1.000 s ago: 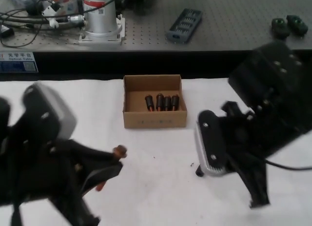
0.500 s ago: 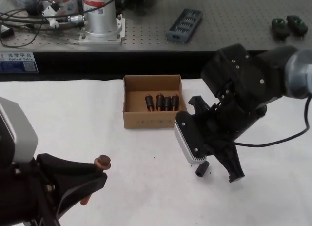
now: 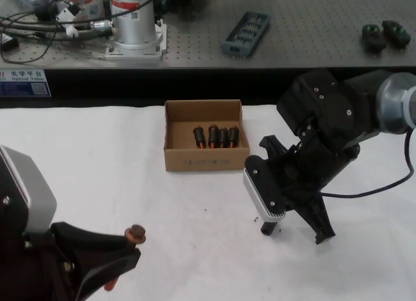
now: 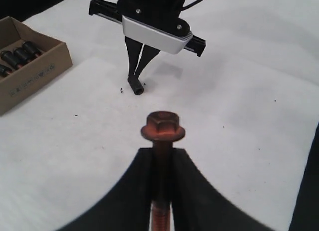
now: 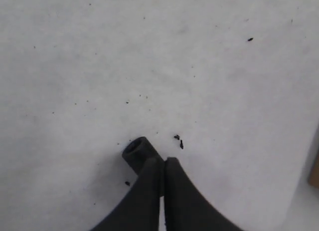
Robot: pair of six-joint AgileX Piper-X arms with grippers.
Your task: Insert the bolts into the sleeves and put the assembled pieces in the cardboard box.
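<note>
Closest in, at the lower left of the high view, the left gripper has its jaws pinched on the shank of a copper bolt. The flanged hex head stands clear above the fingertips, and the left wrist view shows the same grip on the bolt with the shank clamped between the two black fingers. Compared with half a second ago, the bolt head sits a little lower in the frame, and the arm has drawn slightly toward the bottom edge. Out on the white cloth, right of centre, a short black sleeve lies where it lay in both earlier pictures. The right gripper points down at it, jaws drawn together to a thin slit. In the right wrist view the sleeve lies against the outside of one finger, not between the two. That arm has shifted a little to the right and lower in the frame since half a second ago. Farther back, at the middle of the frame, the cardboard box stands open with four assembled pieces side by side inside, unchanged. Beyond the cloth runs a perforated bench with a metal post at upper left.
</note>
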